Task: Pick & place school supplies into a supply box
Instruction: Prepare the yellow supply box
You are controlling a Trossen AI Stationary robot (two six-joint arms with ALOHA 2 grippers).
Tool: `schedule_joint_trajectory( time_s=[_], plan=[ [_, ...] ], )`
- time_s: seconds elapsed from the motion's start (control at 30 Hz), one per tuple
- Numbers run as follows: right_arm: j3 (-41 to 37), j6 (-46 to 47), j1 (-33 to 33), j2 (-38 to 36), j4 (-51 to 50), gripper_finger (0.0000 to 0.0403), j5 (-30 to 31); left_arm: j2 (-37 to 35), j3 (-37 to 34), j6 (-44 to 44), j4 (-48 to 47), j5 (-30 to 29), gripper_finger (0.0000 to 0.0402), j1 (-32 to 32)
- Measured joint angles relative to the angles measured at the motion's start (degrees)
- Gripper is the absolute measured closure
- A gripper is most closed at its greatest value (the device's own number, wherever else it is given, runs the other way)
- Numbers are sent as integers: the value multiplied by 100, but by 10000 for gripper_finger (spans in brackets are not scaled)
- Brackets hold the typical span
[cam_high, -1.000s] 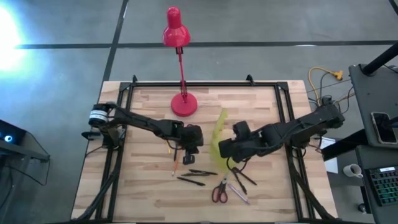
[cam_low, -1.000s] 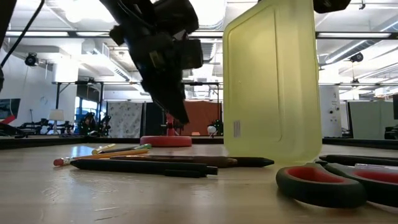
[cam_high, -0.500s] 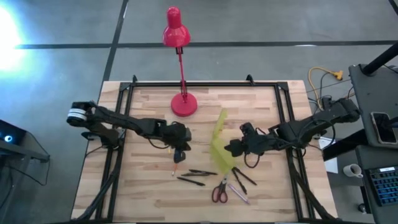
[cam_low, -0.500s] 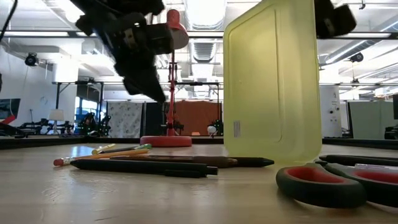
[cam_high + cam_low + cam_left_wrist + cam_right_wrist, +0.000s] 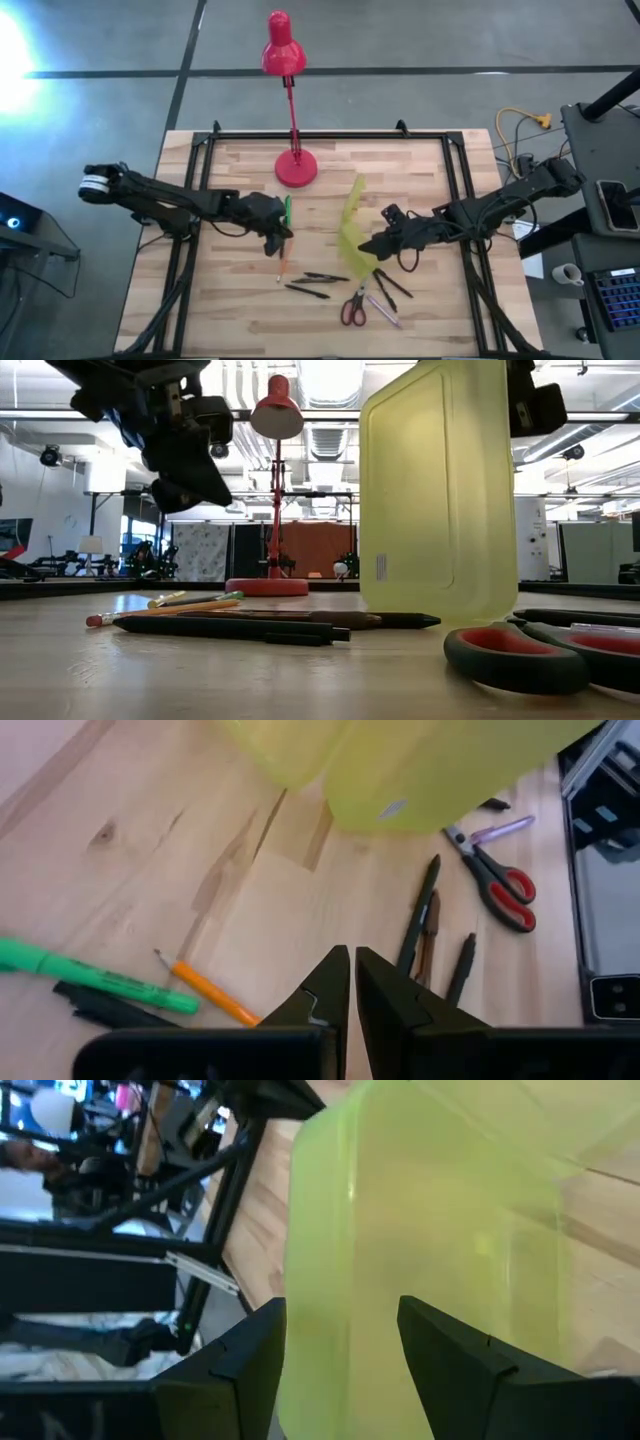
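You see the translucent yellow-green soft plastic box (image 5: 420,1270) filling the frame. Your right gripper (image 5: 340,1345) has its dark fingers (image 5: 235,1365) spread, the box between them.

Floor: you're over grey concrete (image 5: 420,40), crossed by dark seam lines.
Table: pale wood-plank table (image 5: 400,160) inside a black metal frame (image 5: 300,134).
Lamp: red desk lamp (image 5: 296,168) stands at the far edge.
Light: glare flares at far left; ceiling strips (image 5: 330,375) glow overhead.
Right side: a dark bench (image 5: 600,150), yellow cable (image 5: 520,120) beside it.
Beyond: open workshop hall, an orange-brown partition (image 5: 320,550).
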Motion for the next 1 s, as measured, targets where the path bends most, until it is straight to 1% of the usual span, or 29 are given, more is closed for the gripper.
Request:
schedule_joint_trajectory(
  time_s=[0.1, 0.2, 0.27, 0.4, 0.53, 0.73, 0.87, 1.0],
  plan=[
    [84, -261, -33, -2, 25, 218, -41, -62, -50, -86, -4, 0, 396, 1],
    [121, -569, -47, -1, 18, 229, -57, -49, -41, -157, -22, 1, 396, 1],
    [122, -653, -48, -2, 23, 244, -98, -27, -14, -174, -4, 2, 396, 1],
    [111, -639, -52, 19, 11, 284, -231, -24, -7, -191, -11, 2, 396, 1],
    [102, -474, -55, 80, 41, 320, -252, -24, -7, -239, -9, 2, 396, 0],
    [105, -449, -90, 198, 173, 342, -383, -19, -3, -244, -12, 4, 396, -4],
    [102, -665, -90, 199, 230, 354, -354, -18, -5, -244, -17, 4, 396, -4],
    [119, -1056, -90, 203, 193, 384, -228, -18, -16, -244, -19, 4, 396, -4]
  ],
)
